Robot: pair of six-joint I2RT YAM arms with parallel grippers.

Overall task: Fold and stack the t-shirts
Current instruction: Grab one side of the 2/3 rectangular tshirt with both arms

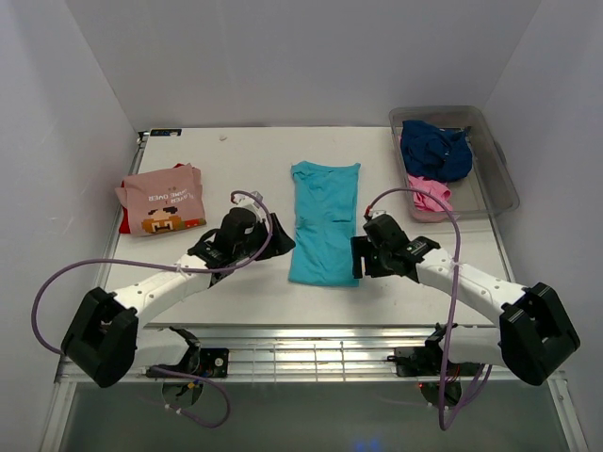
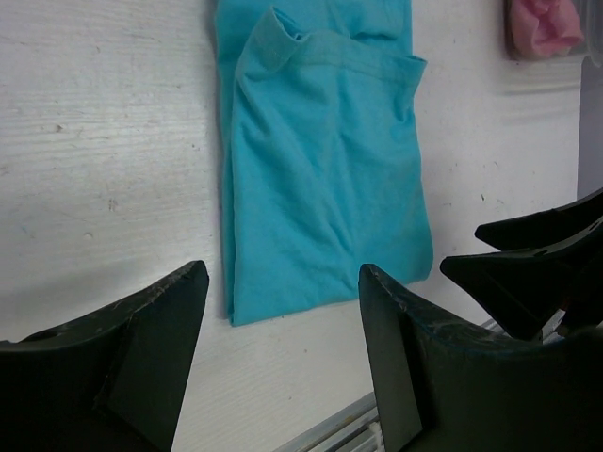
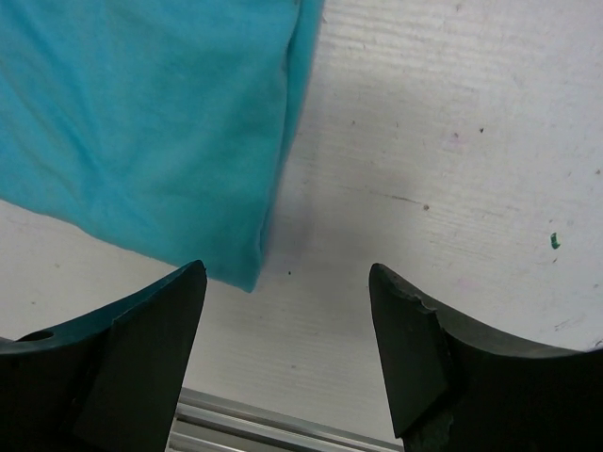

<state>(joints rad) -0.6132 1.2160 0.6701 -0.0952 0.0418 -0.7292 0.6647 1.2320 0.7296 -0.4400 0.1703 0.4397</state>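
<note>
Jaws wide and empty, left gripper [image 2: 283,287] and right gripper [image 3: 287,278] flank the turquoise t-shirt [image 1: 323,221]; the salmon t-shirt's [image 1: 160,198] white lettering is unreadable.

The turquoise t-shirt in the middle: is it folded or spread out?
Folded lengthwise only: the turquoise t-shirt lies as a narrow strip, sleeves turned in over the body, collar and hem at opposite ends.

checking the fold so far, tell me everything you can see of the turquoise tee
The turquoise tee is plain soft knit cloth, folded lengthwise into a narrow strip, sleeves folded in, mildly wrinkled. It lies flat on the white table, neck end far, hem near. The left gripper and right gripper flank its near end, both open, neither gripping it.
</note>
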